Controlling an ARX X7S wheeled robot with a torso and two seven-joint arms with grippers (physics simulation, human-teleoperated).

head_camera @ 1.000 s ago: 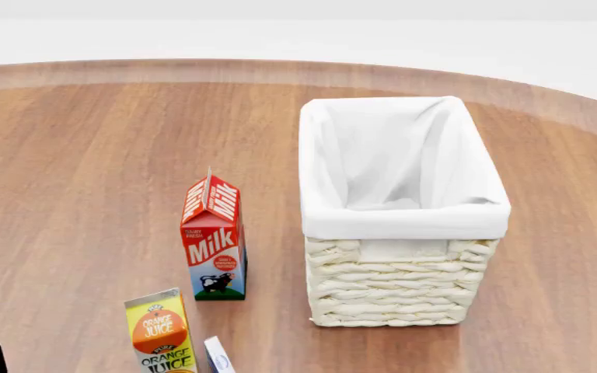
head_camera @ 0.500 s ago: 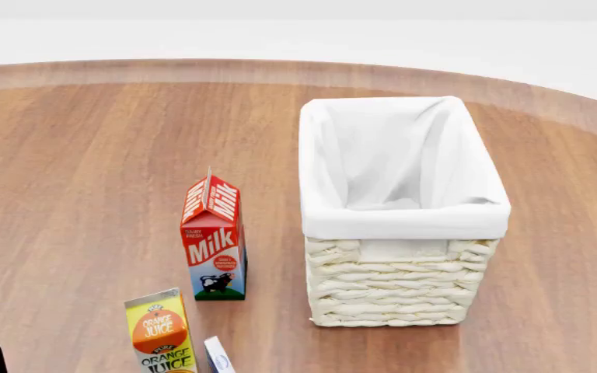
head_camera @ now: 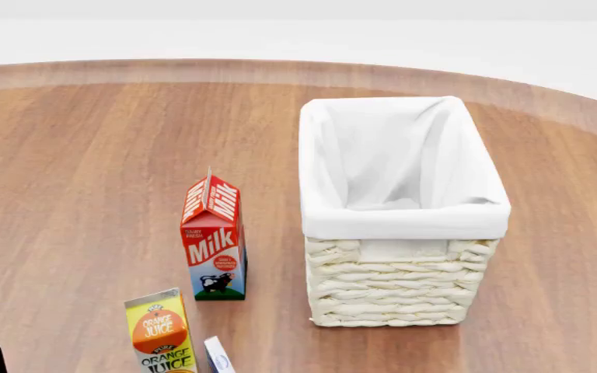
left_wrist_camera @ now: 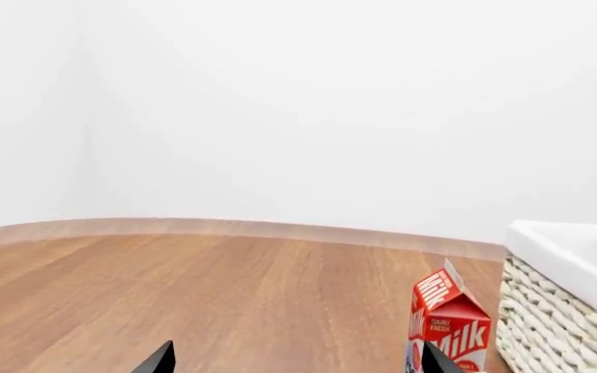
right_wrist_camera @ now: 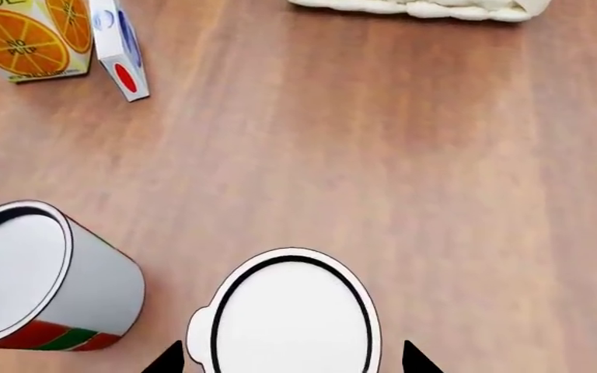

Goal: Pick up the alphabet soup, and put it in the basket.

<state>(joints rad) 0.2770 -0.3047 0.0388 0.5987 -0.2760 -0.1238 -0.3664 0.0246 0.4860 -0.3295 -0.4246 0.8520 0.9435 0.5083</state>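
The right hand [right_wrist_camera: 290, 359] hangs spread above a can [right_wrist_camera: 290, 315] – centre on it, descend straight, avoiding the second can [right_wrist_camera: 40, 272] at nine o'clock – left hand [left_wrist_camera: 296, 359] spread too

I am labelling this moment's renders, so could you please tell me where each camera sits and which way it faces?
Head: high up, looking forward and down at the basket, milk carton and orange juice carton; a dark tip at the bottom edge.
Left wrist: low, looking level across the table; two fingertips show.
Right wrist: straight down on two cans; fingertips flank one.
Shared: head and left wrist both show milk carton and basket.
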